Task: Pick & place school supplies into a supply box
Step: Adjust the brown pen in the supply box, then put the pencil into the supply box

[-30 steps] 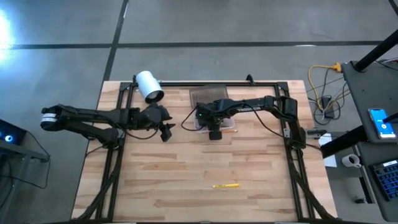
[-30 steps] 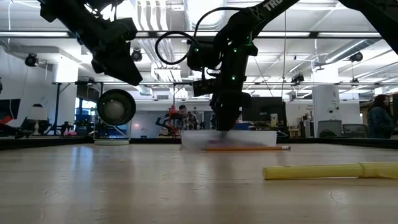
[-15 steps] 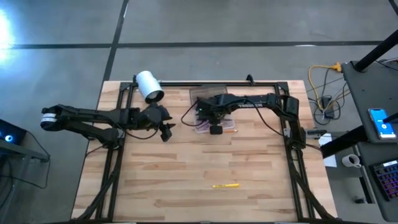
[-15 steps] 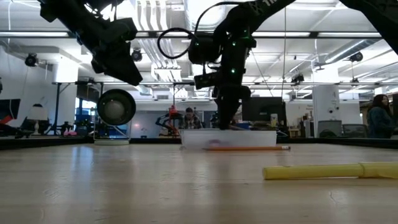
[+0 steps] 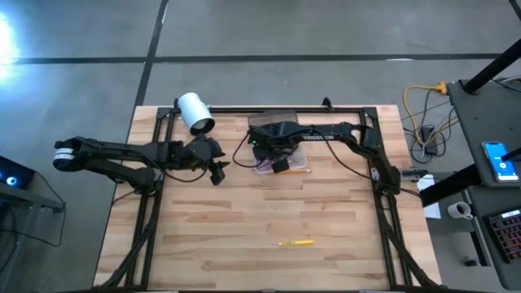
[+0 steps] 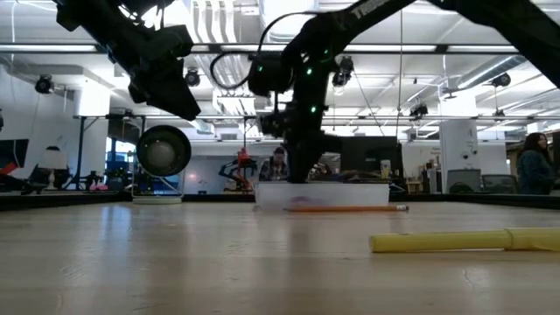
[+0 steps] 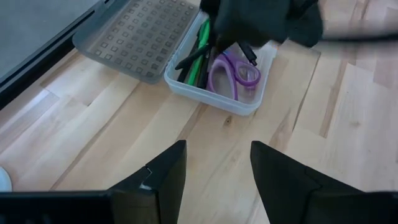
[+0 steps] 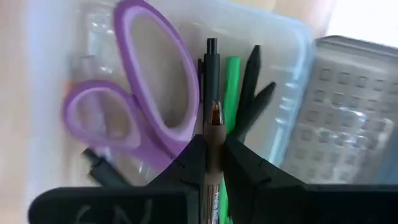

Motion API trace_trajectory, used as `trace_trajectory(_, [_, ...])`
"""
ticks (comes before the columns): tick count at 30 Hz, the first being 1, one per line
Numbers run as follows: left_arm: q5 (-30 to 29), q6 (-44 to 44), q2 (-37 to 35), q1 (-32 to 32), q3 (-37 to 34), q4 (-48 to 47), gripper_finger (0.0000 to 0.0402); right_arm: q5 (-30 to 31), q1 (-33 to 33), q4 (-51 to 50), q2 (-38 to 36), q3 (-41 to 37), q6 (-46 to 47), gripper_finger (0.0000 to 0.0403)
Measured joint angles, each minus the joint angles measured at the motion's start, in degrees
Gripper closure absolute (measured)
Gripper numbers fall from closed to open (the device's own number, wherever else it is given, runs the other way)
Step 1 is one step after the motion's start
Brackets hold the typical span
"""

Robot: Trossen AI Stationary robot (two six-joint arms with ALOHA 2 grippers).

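Observation:
The supply box (image 5: 299, 160) is a clear case. Its grey lid (image 5: 271, 124) lies open on the far side. In the right wrist view, purple scissors (image 8: 143, 118), a green pen (image 8: 232, 93) and black pens (image 8: 252, 93) lie inside it. My right gripper (image 5: 277, 165) hangs over the box, shut on a dark pen (image 8: 211, 81). My left gripper (image 5: 218, 171) hovers open to the left of the box, with the box (image 7: 214, 99) ahead of its fingers. A yellow pen (image 5: 295, 242) lies flat on the table nearer the front edge. My right gripper pinches the dark pen's barrel (image 8: 212, 163) between its two fingers (image 8: 245, 168). The pen runs along the fingers and sticks out past their ends. It points down into the box between the scissors and the green pen. Whether its tip touches anything inside, I cannot tell.
A white roll (image 5: 195, 112) lies at the far left of the table, left of the lid. An orange pencil (image 6: 350, 208) lies on the table along the box's near side. Bare wood stretches between the box and the yellow pen (image 6: 464, 240). A black frame (image 5: 155, 212) borders the table.
My right gripper has moved from the box's near side toward the far and left, over the inside of the box, and has closed on the pen. The left arm has kept still.

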Motion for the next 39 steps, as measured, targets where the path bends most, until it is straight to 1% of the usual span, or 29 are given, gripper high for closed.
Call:
trace_trajectory(4, [0.0,0.0,0.0,0.0,0.0,0.0,0.0238,-0.03,-0.79,-0.59,3.65,3.06,1.46,0.0373])
trace_trajectory(9, [0.0,0.0,0.0,0.0,0.0,-0.02,0.0238,-0.02,-1.74,-1.07,5.07,5.57,6.01,0.0365])
trace_trajectory(11, [0.0,0.0,0.0,0.0,0.0,0.01,0.0238,-0.01,-1.74,-0.93,5.06,6.45,6.32,0.0352])
trace_trajectory(18, [0.02,0.0,0.0,0.0,0.0,0.0,0.0238,-0.17,-1.27,-2.07,4.74,8.7,4.56,0.0279])
trace_trajectory(23, [0.02,0.0,0.0,0.0,0.0,0.0,0.0238,-0.17,-0.48,-5.71,4.45,9.25,5.09,0.0248])
trace_trajectory(30, [0.02,0.02,0.0,0.0,0.0,0.02,0.0238,-0.51,1.58,-7.47,-0.91,9.27,12.67,0.0231])
trace_trajectory(33, [0.05,0.02,0.0,0.0,0.0,0.02,0.0238,-3.17,2.95,-8.45,-3.86,8.16,16.45,0.023])
trace_trajectory(35, [0.09,0.02,0.0,0.0,0.0,0.02,0.0238,-5.05,3.96,-8.41,-6.41,5.72,18.78,0.023])
trace_trajectory(39, [0.11,0.03,0.0,0.0,-0.02,0.0,0.0238,-5.06,6.9,-8.47,-12.1,-2.03,23.0,0.0231])
